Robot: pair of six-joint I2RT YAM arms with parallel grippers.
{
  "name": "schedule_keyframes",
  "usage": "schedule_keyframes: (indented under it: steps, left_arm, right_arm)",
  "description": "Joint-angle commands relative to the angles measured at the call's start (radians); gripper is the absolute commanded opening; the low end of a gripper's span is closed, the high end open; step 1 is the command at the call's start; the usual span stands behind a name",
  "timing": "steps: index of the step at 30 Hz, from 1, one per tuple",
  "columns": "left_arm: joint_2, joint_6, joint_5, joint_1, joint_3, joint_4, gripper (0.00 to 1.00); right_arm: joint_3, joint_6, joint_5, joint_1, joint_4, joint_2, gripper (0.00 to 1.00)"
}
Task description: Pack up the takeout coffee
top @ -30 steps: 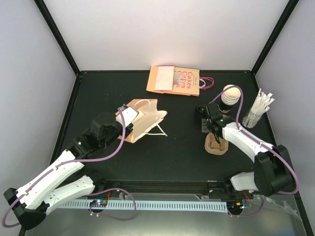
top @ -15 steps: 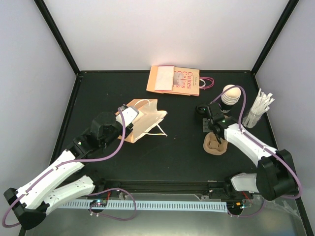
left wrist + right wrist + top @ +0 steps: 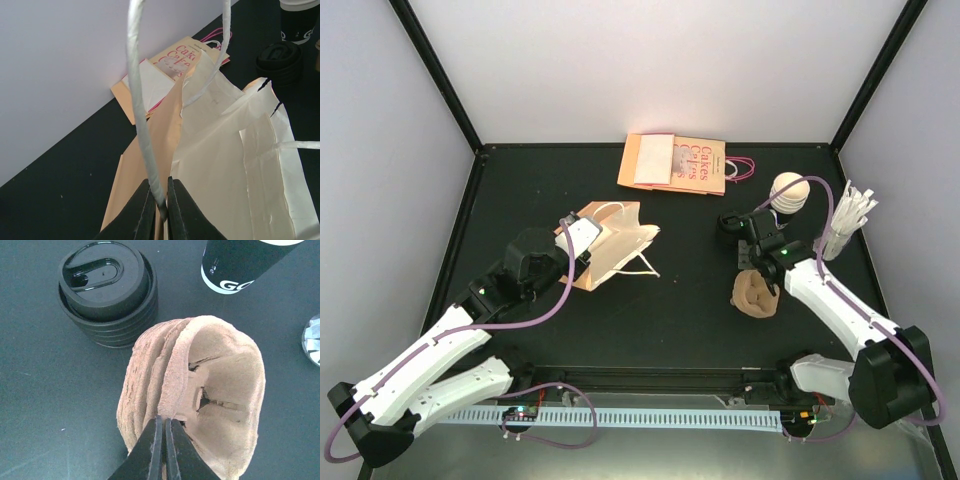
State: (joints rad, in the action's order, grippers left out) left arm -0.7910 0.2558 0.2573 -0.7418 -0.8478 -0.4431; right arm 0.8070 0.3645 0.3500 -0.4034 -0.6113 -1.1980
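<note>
1. I see bare table (image 3: 695,300) between the paper bag (image 3: 615,245) and the carrier stack (image 3: 756,292) — room to pass.
2. Lid stack (image 3: 105,295) and cup (image 3: 788,192) crowd just behind the carriers.

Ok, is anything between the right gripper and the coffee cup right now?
Yes. The right gripper is shut on the rim of the brown pulp carrier stack, and that stack sits directly between it and the black cup. The stack of black lids lies off to the side of that line.
</note>
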Motion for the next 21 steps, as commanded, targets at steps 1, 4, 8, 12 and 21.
schedule_keyframes:
  steps: [1, 4, 8, 12, 21]
  left_arm:
    - [0.012, -0.008, -0.010, -0.002, -0.005, 0.026, 0.09]
    - [0.010, -0.007, -0.010, -0.002, -0.004, 0.027, 0.09]
    - [0.007, -0.007, -0.010, -0.003, -0.006, 0.027, 0.09]
    - [0.007, -0.007, -0.010, -0.003, -0.006, 0.025, 0.09]
    - [0.009, -0.007, -0.010, -0.002, -0.005, 0.026, 0.09]
  right_arm:
    - [0.050, -0.002, 0.021, -0.012, -0.029, 0.014, 0.01]
    - [0.080, 0.003, 0.123, -0.058, -0.072, 0.000, 0.01]
    - [0.129, 0.021, 0.183, -0.100, -0.129, -0.021, 0.01]
    - [0.151, 0.023, 0.173, -0.109, -0.133, -0.009, 0.01]
    - [0.186, -0.001, 0.114, -0.119, -0.160, -0.001, 0.01]
